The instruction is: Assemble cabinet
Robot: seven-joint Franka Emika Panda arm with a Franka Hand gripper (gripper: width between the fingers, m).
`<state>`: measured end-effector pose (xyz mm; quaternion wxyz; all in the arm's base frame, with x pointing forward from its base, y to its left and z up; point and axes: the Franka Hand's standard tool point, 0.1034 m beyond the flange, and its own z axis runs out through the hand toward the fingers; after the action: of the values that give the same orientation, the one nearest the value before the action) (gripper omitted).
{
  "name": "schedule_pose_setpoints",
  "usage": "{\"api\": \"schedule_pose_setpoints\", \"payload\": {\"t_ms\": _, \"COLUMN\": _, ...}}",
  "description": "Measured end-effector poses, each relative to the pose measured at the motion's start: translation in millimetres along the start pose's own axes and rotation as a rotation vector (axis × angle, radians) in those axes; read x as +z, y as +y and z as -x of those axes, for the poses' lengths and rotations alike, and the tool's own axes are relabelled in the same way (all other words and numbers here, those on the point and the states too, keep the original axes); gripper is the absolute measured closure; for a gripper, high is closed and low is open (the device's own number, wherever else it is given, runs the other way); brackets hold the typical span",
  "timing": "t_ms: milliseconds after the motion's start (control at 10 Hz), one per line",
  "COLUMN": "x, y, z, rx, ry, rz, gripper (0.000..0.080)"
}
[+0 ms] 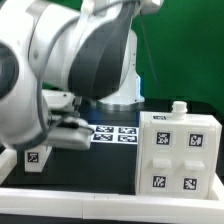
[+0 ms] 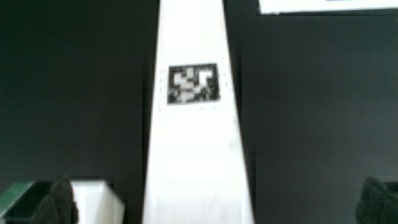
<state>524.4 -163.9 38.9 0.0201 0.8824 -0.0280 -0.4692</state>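
Exterior view: the cabinet [image 1: 180, 150] stands on the bench [image 1: 90, 165] near its edge at the exterior view's right. A small white block [image 1: 35, 157] lies well apart from it, so most of the assembly seems left to do.

Wrist view: the tool [image 2: 199, 200] is spread wide and holds nothing, its fingertips [image 2: 25, 200] either side of a long white panel [image 2: 192, 140].

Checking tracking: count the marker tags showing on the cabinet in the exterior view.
5 tags on the cabinet: one on top; four on the front, upper pair and lower pair. Hidden sides may carry more.
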Motion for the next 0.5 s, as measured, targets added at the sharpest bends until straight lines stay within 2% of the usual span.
{"api": "schedule_pose_setpoints", "payload": {"t_ms": 100, "x": 3.5, "y": -2.1, "z": -5.2, "rx": 0.011, "ry": -0.023, "rz": 0.006, "gripper": 0.0002}}
{"api": "schedule_pose_setpoints", "payload": {"t_ms": 200, "x": 7.6, "y": -8.2, "z": -1.7, "rx": 0.025, "ry": -0.031, "rz": 0.009, "gripper": 0.0002}}
{"api": "schedule_pose_setpoints", "payload": {"t_ms": 500, "x": 9.0, "y": -6.2, "z": -1.6, "rx": 0.027, "ry": -0.033, "rz": 0.005, "gripper": 0.0033}}
